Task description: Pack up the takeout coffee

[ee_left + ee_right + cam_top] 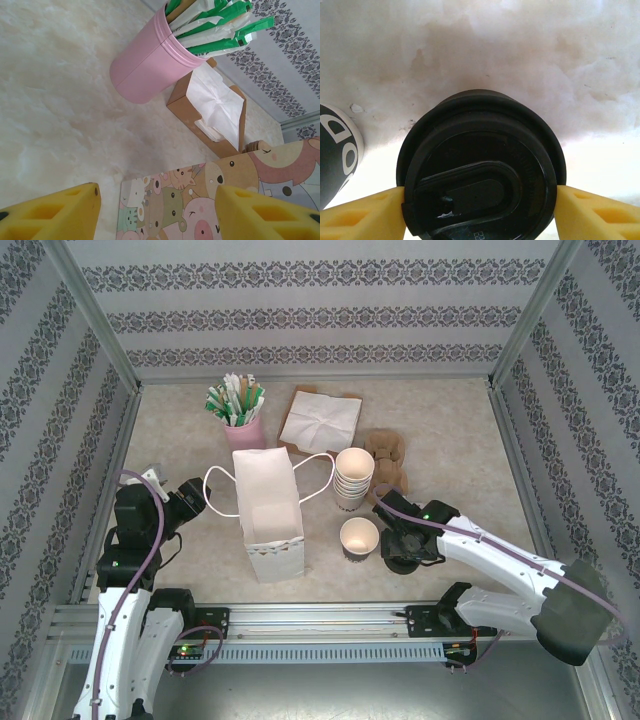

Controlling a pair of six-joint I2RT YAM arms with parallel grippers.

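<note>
Both sides at once, pinching the light, stiff, likely slick black lid [480, 150] by its rim in the part-spread jaws of the right gripper [480, 200], just right of the crushable lidless cup [359, 537] at lower centre of the top view, leaving the left gripper [157, 212] gaping empty

Two large white letters, seemingly "D" and "O", are printed sideways on the black band of the paper cup [335, 150] at the left edge of the right wrist view; the rest of the word is cut off. Small embossed characters are seen at the lower edge of the black lid [480, 170], too faint to be read.
</note>
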